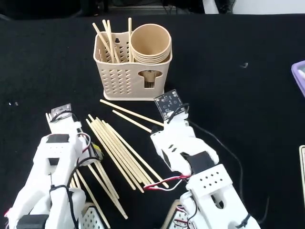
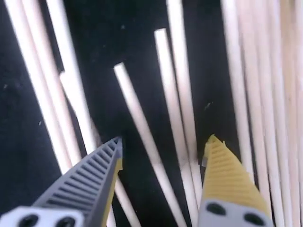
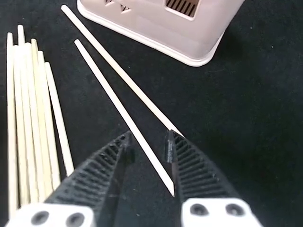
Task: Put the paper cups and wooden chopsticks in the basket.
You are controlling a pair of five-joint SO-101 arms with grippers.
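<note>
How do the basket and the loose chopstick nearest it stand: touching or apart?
Apart. The right wrist view shows a strip of black cloth between the chopstick and the basket base, along the chopstick's whole length.

Both white arms stretch forward side by side from the near side. The left arm [image 1: 50, 167] leans low with its wrist pitched steeply down, and the left gripper [image 2: 163, 142] points downward with its jaws spread wide, one grey and ribbed, the other yellow. The right arm [image 1: 190, 152] angles in toward the middle. The right gripper [image 3: 147, 137] also sits low, nose down, its black ribbed jaws parted by a narrower gap.
</note>
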